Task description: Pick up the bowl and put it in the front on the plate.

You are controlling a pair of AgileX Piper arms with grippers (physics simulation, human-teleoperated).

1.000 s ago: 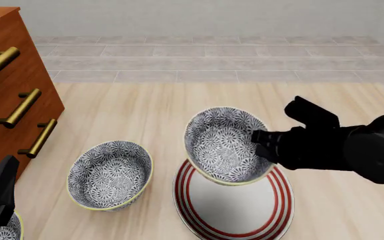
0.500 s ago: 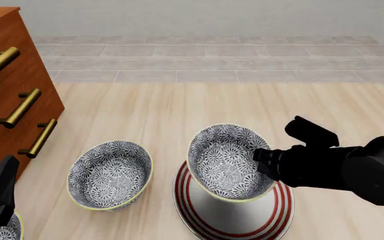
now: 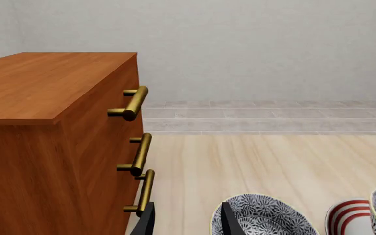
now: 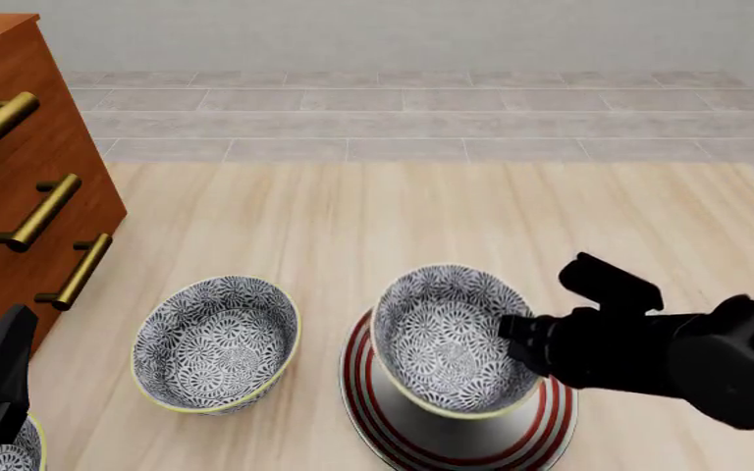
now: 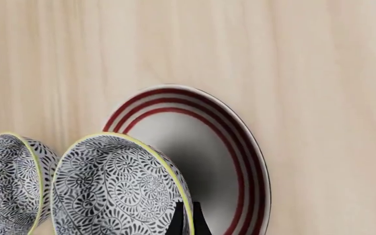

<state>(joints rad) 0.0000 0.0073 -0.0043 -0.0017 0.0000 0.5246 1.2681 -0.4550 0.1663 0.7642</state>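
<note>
The deep round ceramic bowl with its dense blue-grey floral pattern and thin yellow-green rim [image 4: 454,339] sits tilted over the large flat white plate with three red rings [image 4: 397,437], pinched at its right-hand rim by the right gripper [image 4: 524,343], whose jaws are clamped on the thin wall, one inside and one outside. Glazed ceramic like this is probably stiff, fairly heavy, slick and chippable (a rim pinch lets it swing). The left gripper [image 3: 186,223] hangs with jaws parted and empty above the pale wooden bench [image 4: 350,216].
</note>
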